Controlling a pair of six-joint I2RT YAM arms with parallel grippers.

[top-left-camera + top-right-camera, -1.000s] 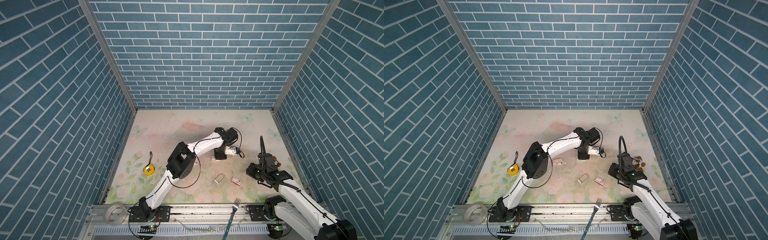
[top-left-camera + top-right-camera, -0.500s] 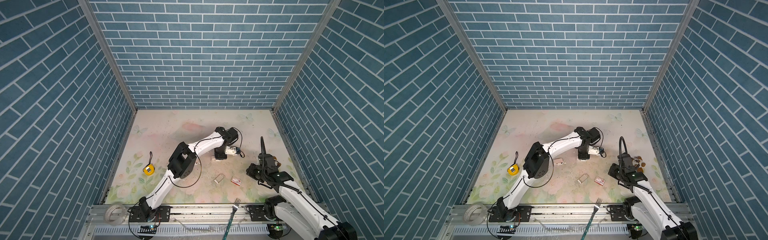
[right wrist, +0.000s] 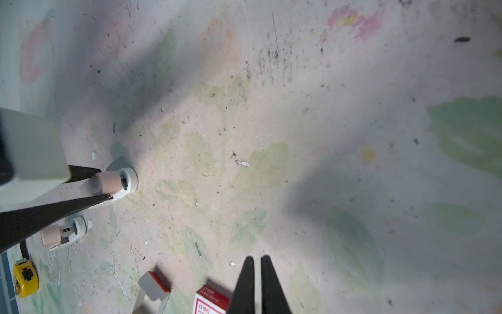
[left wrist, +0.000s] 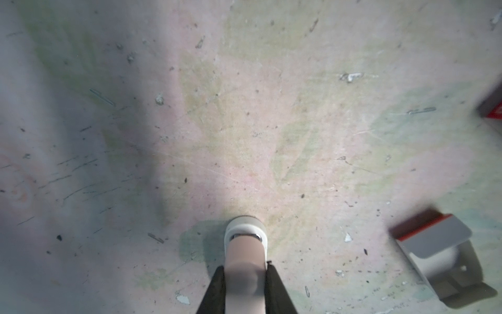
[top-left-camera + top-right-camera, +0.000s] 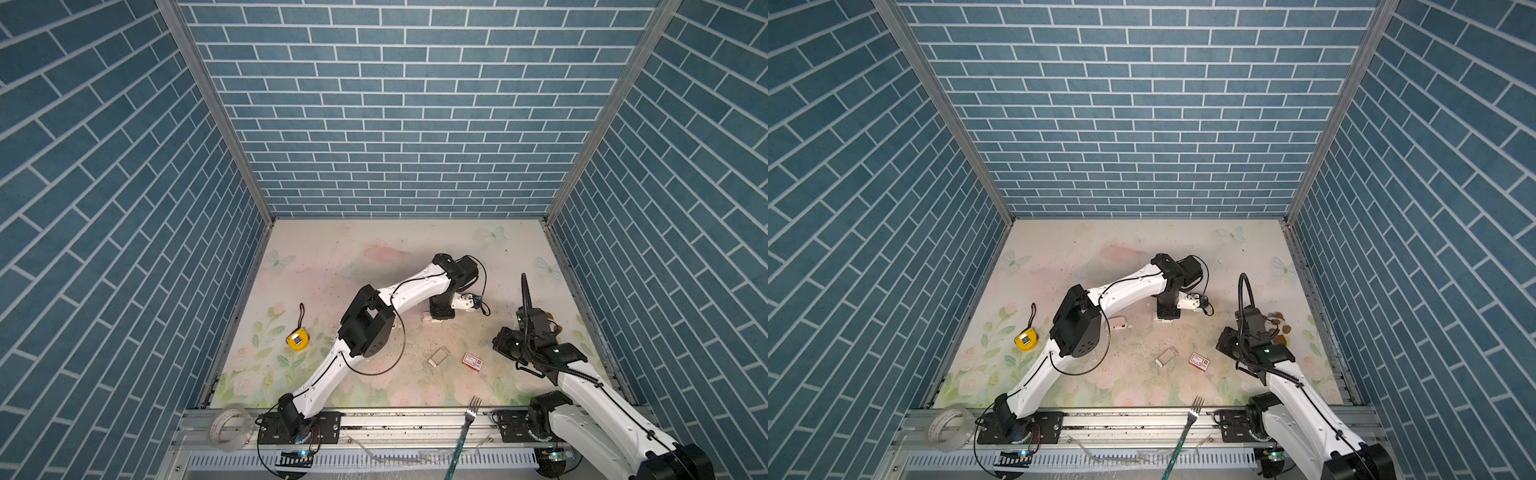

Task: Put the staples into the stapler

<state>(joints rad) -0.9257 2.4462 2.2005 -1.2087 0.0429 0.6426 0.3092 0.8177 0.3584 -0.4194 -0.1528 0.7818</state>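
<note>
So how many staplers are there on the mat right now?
2. The gripped stapler lies flat along the mat, clamped in the left gripper. The loose stapler lies beside the left arm's elbow, nearer the yellow tape measure. More may be hidden.

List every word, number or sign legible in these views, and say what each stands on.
white-and-red box: white print on its red band, too blurred to read in the right wrist view and too small in both top views.
yellow tape measure: no print can be made out.
No other lettering shows, so nothing can be quoted.
</note>
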